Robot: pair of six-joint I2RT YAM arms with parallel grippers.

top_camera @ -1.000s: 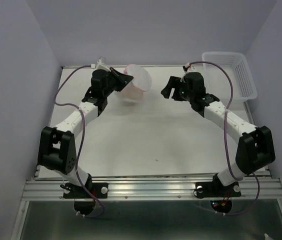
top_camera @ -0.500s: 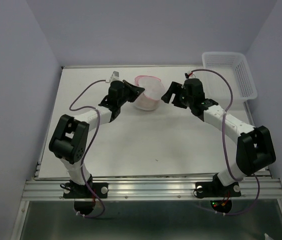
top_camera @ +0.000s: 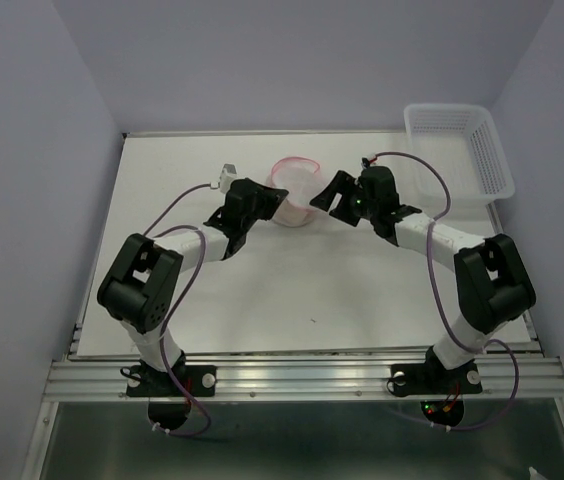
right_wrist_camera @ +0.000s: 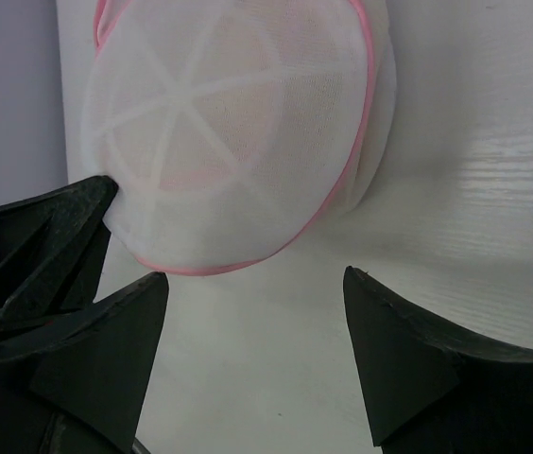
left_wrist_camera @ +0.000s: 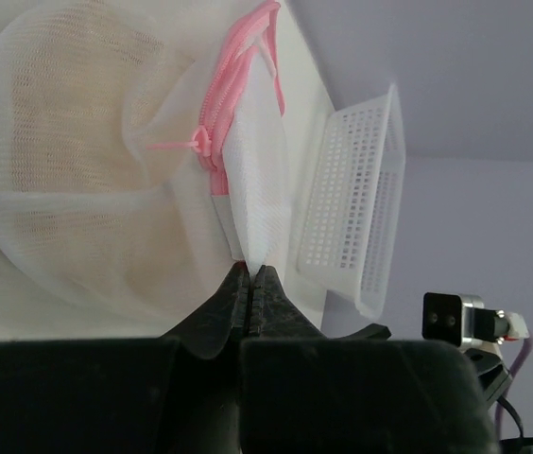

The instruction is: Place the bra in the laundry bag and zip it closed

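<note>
Basket [top_camera: 459, 148] far right, apart from laundry bag [top_camera: 297, 186]

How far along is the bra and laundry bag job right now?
Done: the tan bra shows through the mesh of the laundry bag, so it looks loaded. In hand: the left tool is shut on the bag's edge by the pink zipper; the right tool is open beside it. Left: zipping it closed; how far it is zipped I cannot tell.
</note>
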